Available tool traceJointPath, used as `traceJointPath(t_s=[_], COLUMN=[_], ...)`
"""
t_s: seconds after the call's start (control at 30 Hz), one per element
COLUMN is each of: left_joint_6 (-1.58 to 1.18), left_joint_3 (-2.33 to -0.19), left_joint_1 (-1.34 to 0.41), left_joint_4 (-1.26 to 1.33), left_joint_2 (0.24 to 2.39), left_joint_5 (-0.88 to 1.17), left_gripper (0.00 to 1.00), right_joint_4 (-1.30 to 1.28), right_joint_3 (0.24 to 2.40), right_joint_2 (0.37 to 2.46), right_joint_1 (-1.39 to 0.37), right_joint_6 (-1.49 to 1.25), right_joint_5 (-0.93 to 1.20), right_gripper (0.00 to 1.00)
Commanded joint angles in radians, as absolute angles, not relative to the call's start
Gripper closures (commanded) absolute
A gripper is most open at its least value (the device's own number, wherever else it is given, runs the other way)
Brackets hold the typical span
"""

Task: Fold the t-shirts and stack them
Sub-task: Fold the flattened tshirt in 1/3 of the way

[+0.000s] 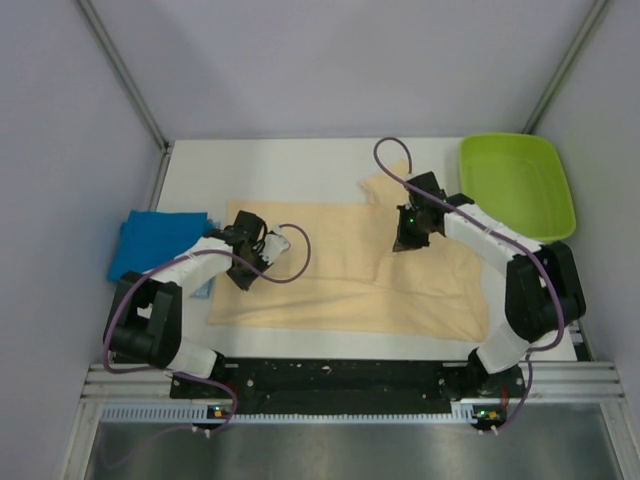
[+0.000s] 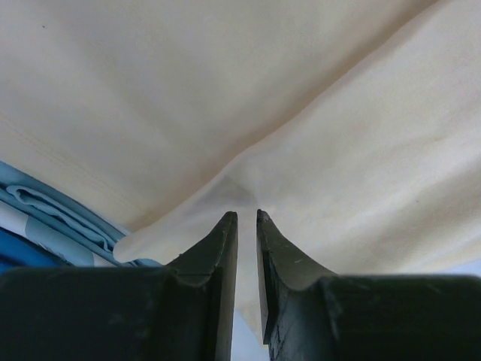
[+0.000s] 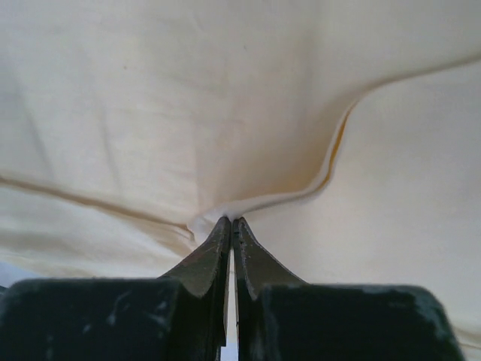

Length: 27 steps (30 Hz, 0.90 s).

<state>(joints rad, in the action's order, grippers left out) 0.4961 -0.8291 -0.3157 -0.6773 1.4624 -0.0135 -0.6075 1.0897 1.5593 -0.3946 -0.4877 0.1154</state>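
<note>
Lime-green plastic tray [image 1: 516, 185] over on my right, parked at the far right corner of the white table [image 1: 300, 160], one side close along the table's right edge. Pale grey walls [image 1: 340, 60] close in the back and both sides. Two slim metal posts [image 1: 122, 70] slant up from the far corners. At the near edge, a black plate [image 1: 340, 375] lies on a silver rail [image 1: 330, 410], with a dull grey sheet [image 1: 340, 455] below.
</note>
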Motion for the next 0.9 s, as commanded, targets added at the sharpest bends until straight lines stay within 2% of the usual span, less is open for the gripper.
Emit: traceJointPath(t_s=[0.0, 0.2, 0.4, 0.53, 0.7, 0.8, 0.87], left_joint_6=[0.492, 0.494, 0.495, 0.511, 0.601, 0.705, 0.764], left_joint_3=[-0.836, -0.834, -0.844, -0.877, -0.907, -0.873, -0.833], left_joint_1=[-0.305, -0.299, -0.290, -0.269, -0.230, -0.230, -0.229], left_joint_4=[-0.680, -0.683, -0.683, -0.702, -0.785, -0.865, -0.928], left_joint_2=[1.456, 1.460, 1.466, 1.459, 1.381, 1.330, 1.322], left_joint_5=[-0.035, -0.037, -0.041, -0.046, 0.027, 0.035, 0.017], left_gripper=[0.78, 0.77, 0.72, 0.67, 0.60, 0.55, 0.49], right_joint_4=[-0.592, -0.572, -0.490, -0.416, -0.512, -0.644, -0.686], right_joint_3=[1.224, 1.314, 1.394, 1.459, 1.398, 1.246, 1.088], right_joint_2=[1.684, 1.830, 1.904, 1.884, 1.700, 1.538, 1.394], right_joint_1=[-0.419, -0.443, -0.476, -0.477, -0.471, -0.445, -0.413], right_joint_6=[-0.422, -0.405, -0.402, -0.413, -0.350, -0.406, -0.478], right_joint_5=[0.138, 0.198, 0.379, 0.414, 0.139, -0.046, -0.100], right_gripper=[1.00, 0.98, 0.66, 0.58, 0.54, 0.48, 0.40])
